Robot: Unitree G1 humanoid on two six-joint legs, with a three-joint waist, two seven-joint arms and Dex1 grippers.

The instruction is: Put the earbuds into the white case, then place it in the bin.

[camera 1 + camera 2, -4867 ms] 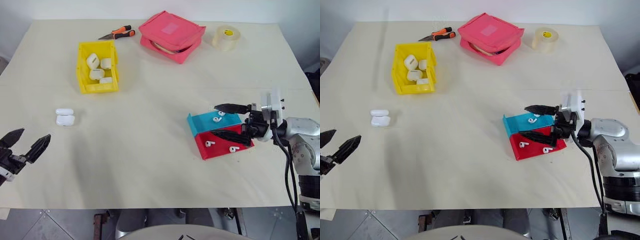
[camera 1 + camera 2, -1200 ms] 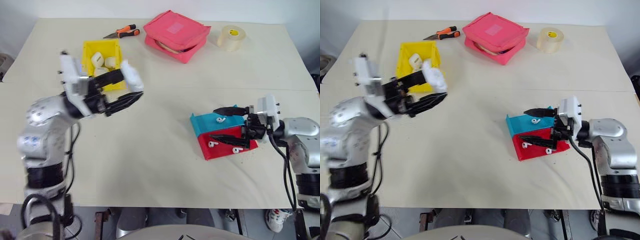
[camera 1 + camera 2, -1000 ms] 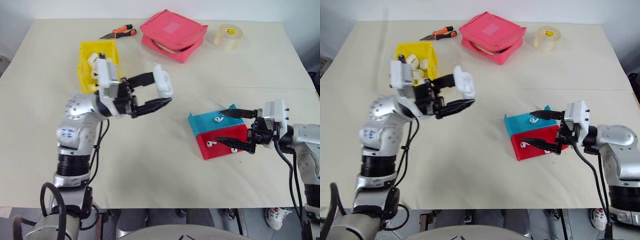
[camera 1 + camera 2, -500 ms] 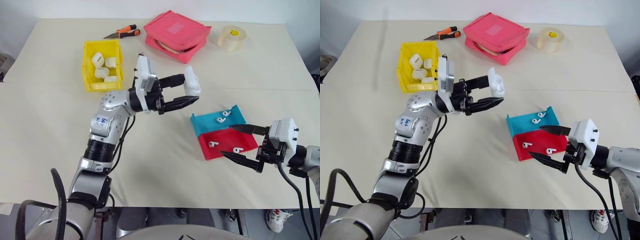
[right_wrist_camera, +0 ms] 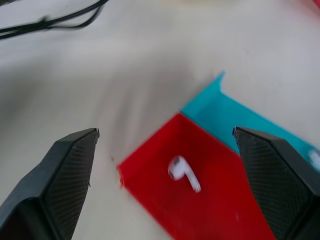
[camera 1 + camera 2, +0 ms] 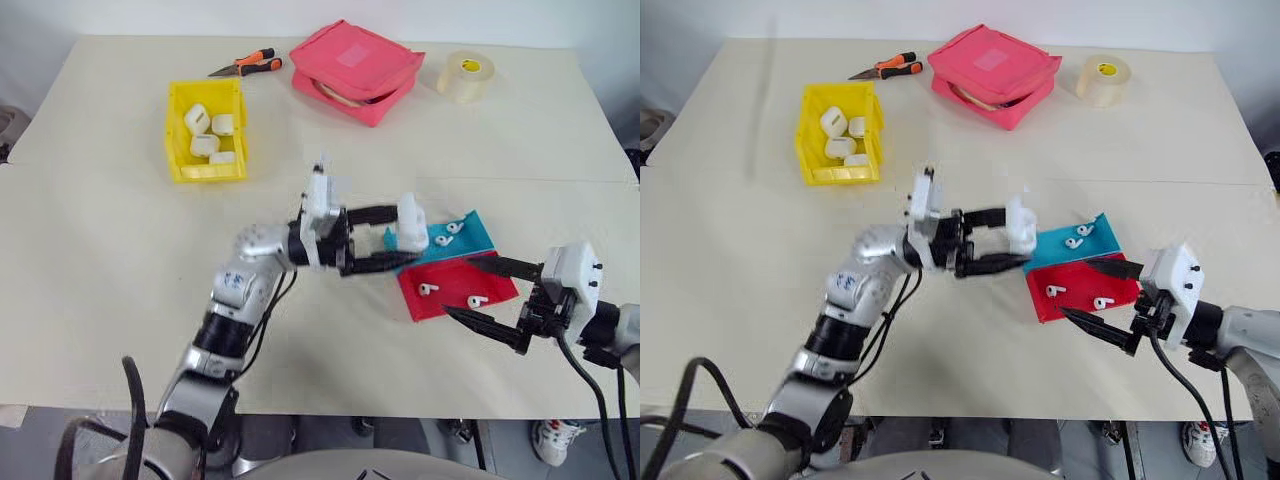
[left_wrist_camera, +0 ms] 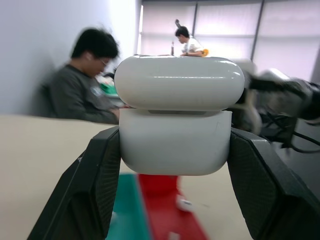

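Observation:
My left gripper (image 6: 408, 236) is shut on the white case (image 6: 411, 221), held above the table just left of the trays. In the left wrist view the case (image 7: 175, 120) sits between both fingers (image 7: 95, 185), lid uppermost. Earbuds lie in two shallow trays: two in the blue tray (image 6: 470, 238), such as one earbud (image 6: 440, 240), and two in the red tray (image 6: 450, 275), such as one earbud (image 6: 428, 288). My right gripper (image 6: 458, 285) stands open at the red tray's near right side, holding nothing. The yellow bin (image 6: 176, 130) is at the far left with several white cases inside.
A pink zip pouch (image 6: 357, 70), a tape roll (image 6: 465, 75) and orange-handled pliers (image 6: 245, 66) lie along the table's far side. The right wrist view looks between open fingers (image 5: 65, 170) at one earbud (image 5: 182, 172) on red. A seated person (image 7: 85, 85) shows beyond the case.
My left arm has picked the case up off the table and swung right, carrying it to beside the trays. The right gripper has drawn back toward the table's front edge.

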